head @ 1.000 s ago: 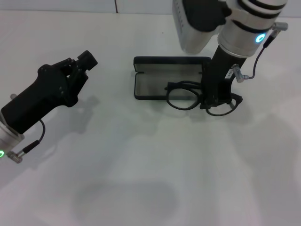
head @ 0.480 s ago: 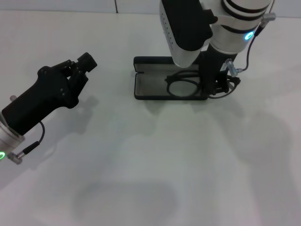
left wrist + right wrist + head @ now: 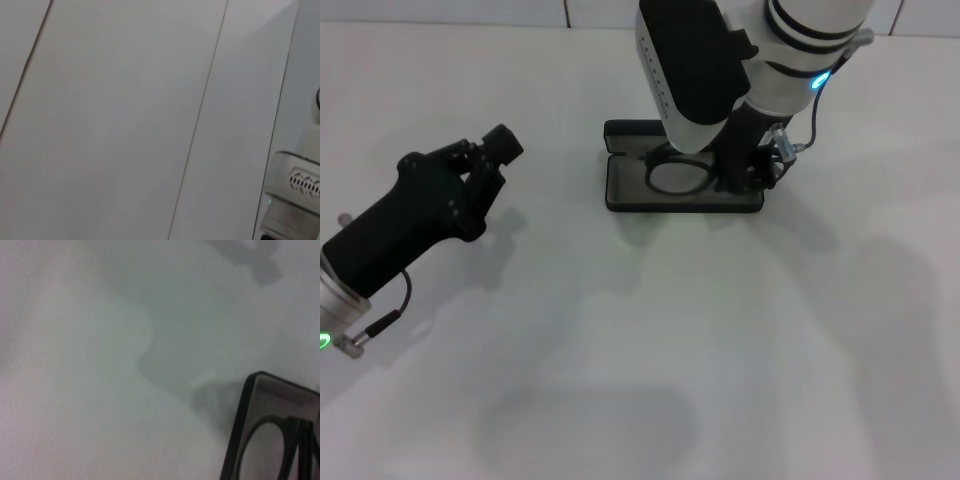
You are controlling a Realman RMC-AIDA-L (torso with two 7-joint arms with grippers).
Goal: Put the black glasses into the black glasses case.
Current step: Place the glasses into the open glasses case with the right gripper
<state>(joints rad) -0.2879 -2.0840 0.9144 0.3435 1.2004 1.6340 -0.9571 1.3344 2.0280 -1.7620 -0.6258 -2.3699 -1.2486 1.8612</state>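
The black glasses case (image 3: 616,190) lies open on the white table at the back centre, grey lining up. My right gripper (image 3: 738,178) is down over the case's right half, shut on the black glasses (image 3: 676,176). One lens of the glasses sits over the grey lining; their other half is hidden behind the gripper. The right wrist view shows a corner of the case (image 3: 239,426) and one lens of the glasses (image 3: 265,452) above the lining. My left gripper (image 3: 496,148) is shut and empty, parked at the left, well away from the case.
The white table (image 3: 650,340) spreads in front of the case. My right forearm (image 3: 695,60) hangs over the case's back edge. The left wrist view shows only pale panels and part of the robot's body (image 3: 295,187).
My right gripper has carried the glasses left and back, from beside the case's right front corner to over its lining. The left arm has barely moved.
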